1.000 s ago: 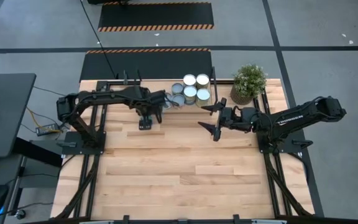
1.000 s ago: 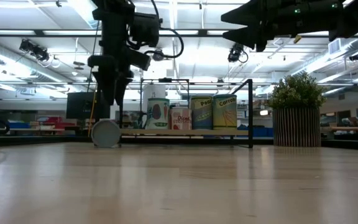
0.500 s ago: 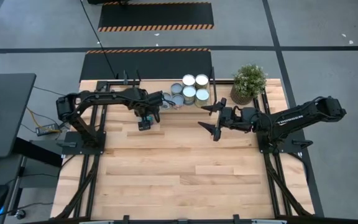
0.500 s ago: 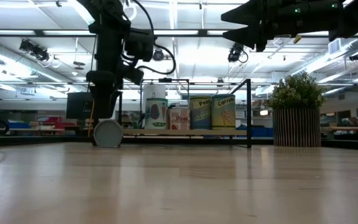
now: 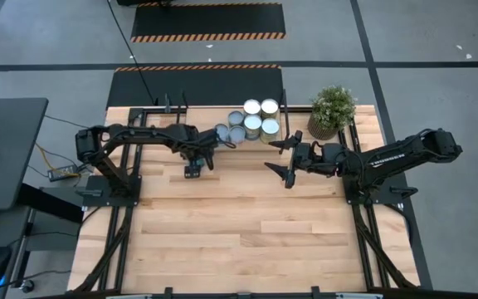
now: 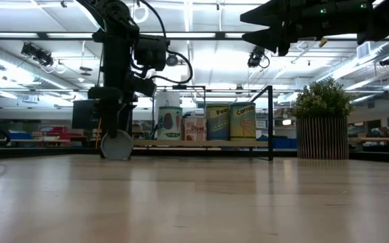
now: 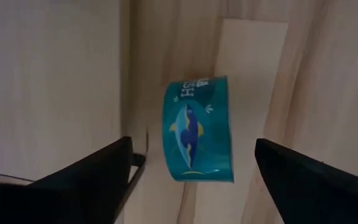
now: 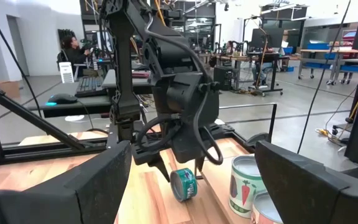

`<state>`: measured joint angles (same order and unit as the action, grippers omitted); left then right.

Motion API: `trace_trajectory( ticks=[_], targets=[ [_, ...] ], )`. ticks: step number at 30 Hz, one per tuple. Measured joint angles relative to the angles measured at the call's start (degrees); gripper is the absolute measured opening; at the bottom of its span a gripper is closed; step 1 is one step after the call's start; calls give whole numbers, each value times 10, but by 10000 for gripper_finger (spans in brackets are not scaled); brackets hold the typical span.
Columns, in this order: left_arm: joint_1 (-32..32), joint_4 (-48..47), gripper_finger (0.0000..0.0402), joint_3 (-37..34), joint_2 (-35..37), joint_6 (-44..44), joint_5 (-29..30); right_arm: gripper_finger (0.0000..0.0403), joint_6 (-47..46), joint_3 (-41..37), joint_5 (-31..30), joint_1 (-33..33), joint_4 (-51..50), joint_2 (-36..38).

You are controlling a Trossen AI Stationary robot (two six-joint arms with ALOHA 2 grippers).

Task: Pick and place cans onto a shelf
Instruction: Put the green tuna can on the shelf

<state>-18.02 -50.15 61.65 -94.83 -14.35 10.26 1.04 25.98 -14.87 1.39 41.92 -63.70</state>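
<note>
A teal can with a fish label (image 7: 197, 140) lies on its curved side on the tabletop, close to the shelf's left end; its round end faces the low view (image 6: 117, 145). My left gripper (image 6: 115, 128) is open, points down over this can, and one finger stands on either side of it without touching. Several upright cans (image 5: 254, 120) stand on the shelf (image 5: 210, 112), shown in the low view as labelled tins (image 6: 208, 121). My right gripper (image 5: 275, 156) is open and empty, held high to the right of the shelf.
A potted plant (image 5: 332, 110) stands at the far right, beside the shelf's right post (image 6: 272, 121). Bare wooden tabletop (image 5: 247, 224) stretches toward the near edge. A person sits at a desk in the room beyond (image 8: 73, 46).
My left gripper has come down toward the lying teal can, until its fingers reach the level of the can's top. The can has kept its place. My right arm has kept still.
</note>
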Motion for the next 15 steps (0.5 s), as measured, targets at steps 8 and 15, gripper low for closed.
trace_trajectory(
  ticks=[8, 15],
  targets=[
    [0, 8, 274, -6, 0, 2, 0, 348, 0, 0, 0, 0, 0, 0],
    [0, 21, 172, -6, 0, 1, -20, 348, 0, 0, 0, 0, 0, 0]
  ],
)
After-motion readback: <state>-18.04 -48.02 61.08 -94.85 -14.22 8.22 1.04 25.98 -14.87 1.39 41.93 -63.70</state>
